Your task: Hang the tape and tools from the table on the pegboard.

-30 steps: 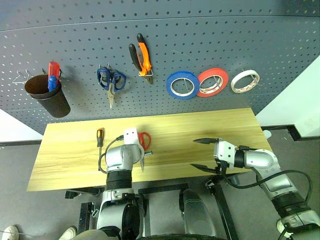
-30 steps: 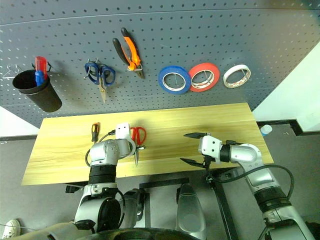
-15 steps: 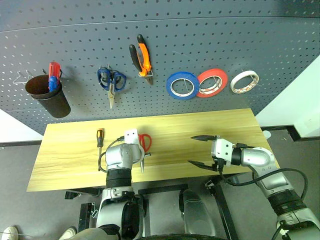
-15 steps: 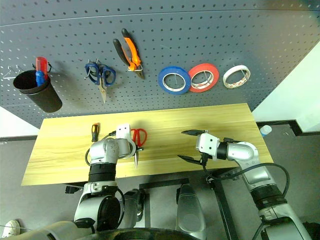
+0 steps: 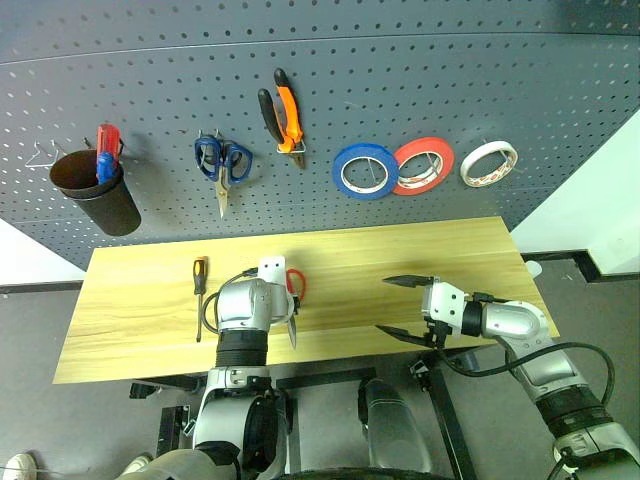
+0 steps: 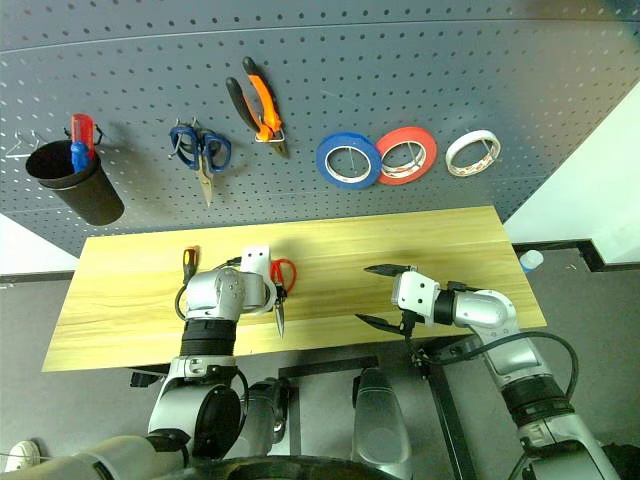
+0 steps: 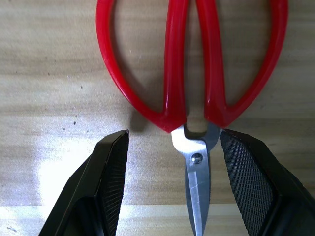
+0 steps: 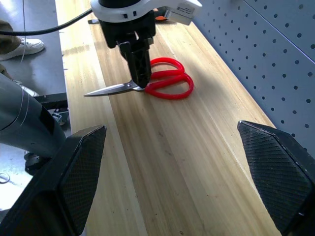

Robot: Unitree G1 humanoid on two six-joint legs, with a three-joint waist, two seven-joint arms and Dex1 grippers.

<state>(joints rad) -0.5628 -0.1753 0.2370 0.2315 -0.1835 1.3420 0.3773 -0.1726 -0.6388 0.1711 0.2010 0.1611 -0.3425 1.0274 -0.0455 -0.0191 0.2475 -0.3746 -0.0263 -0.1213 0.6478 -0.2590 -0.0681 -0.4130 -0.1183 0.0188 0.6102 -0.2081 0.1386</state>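
A: Where are the red scissors (image 7: 189,73)?

B: They lie flat on the table (image 5: 420,250), low and left of the middle of the frame. My left hand (image 7: 172,172) points down at them. Its fingers (image 7: 106,182) are apart, one on each side of the joint where the blades meet. It holds nothing.

A: Why there?

B: I think that spot is thin and easy to pinch.

A: And your right hand (image 5: 402,308)?

B: Wide open and empty, low and right of the middle. The screwdriver (image 5: 199,282) waits on the table too. The tape (image 5: 490,163) and pliers (image 5: 282,110) hang on the pegboard (image 5: 420,75).
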